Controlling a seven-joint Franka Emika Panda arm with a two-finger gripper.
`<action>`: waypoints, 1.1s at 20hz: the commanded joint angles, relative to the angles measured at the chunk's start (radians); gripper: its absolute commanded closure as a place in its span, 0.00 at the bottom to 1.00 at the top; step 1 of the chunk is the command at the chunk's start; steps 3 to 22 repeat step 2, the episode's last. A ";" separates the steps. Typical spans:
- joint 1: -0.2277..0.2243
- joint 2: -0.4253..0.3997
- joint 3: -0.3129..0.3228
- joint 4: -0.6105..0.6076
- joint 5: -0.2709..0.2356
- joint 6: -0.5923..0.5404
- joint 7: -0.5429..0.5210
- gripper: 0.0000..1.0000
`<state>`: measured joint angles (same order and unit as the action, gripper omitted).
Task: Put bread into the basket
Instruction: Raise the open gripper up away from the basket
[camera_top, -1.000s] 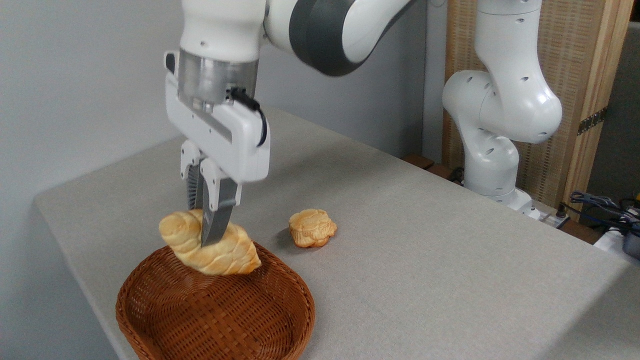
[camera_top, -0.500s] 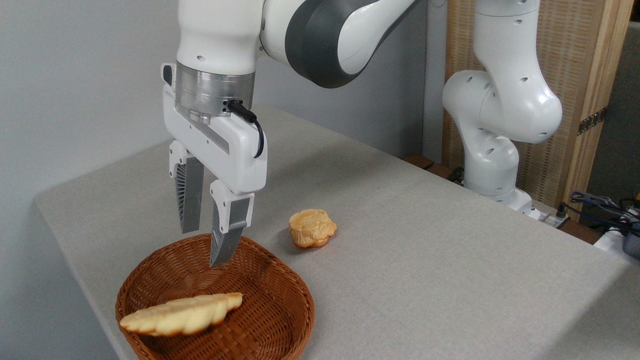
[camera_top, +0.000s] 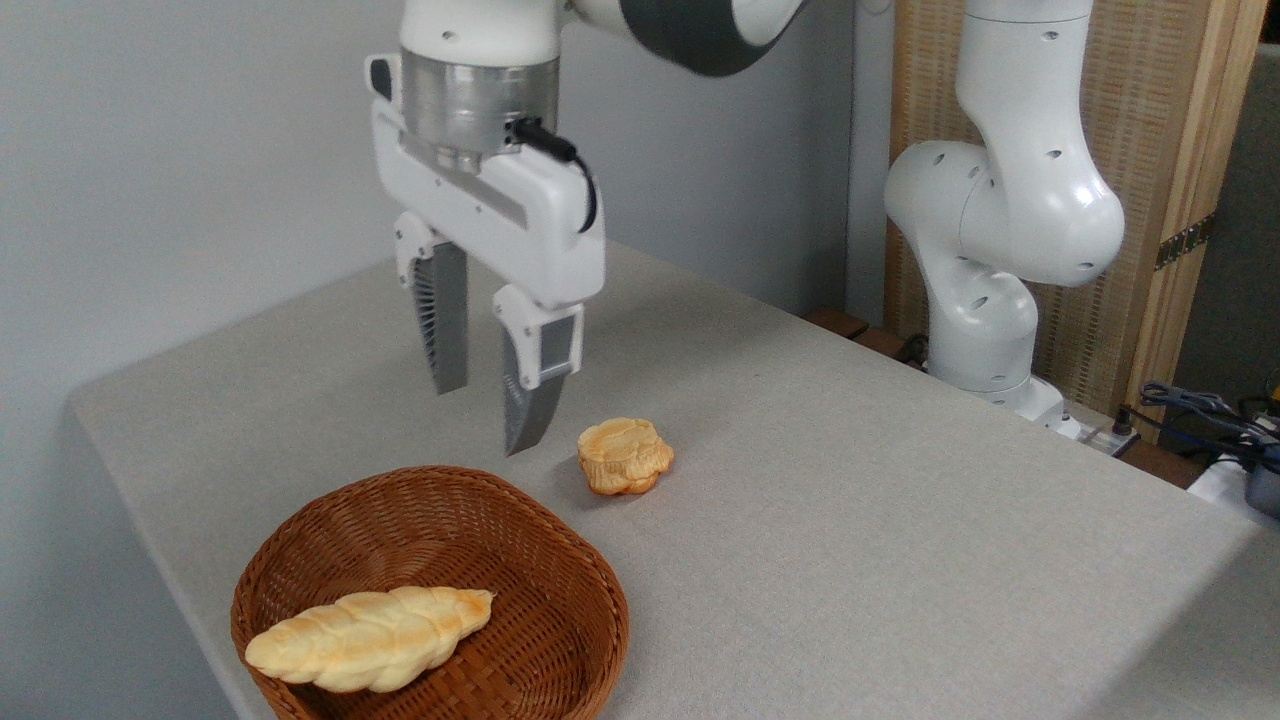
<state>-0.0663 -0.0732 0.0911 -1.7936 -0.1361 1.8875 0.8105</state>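
Observation:
The braided golden loaf of bread lies inside the reddish-brown wicker basket, along its front part, with one tapered end at the left rim. My gripper hangs open above the basket's far rim, well clear of the loaf, and nothing is between its grey fingers.
A small round golden bun sits on the grey table just right of my fingertips and behind the basket. The arm's white base stands at the back right, with cables beyond it. The table's left edge runs close to the basket.
My gripper let go of the loaf, which dropped into the basket and settled flat. The gripper has since risen and shifted right, away from the basket.

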 joint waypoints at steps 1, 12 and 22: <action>-0.003 -0.010 0.021 -0.004 0.009 -0.044 -0.013 0.00; -0.003 -0.008 0.022 -0.004 0.007 -0.047 -0.016 0.00; -0.003 -0.008 0.022 -0.004 0.007 -0.047 -0.016 0.00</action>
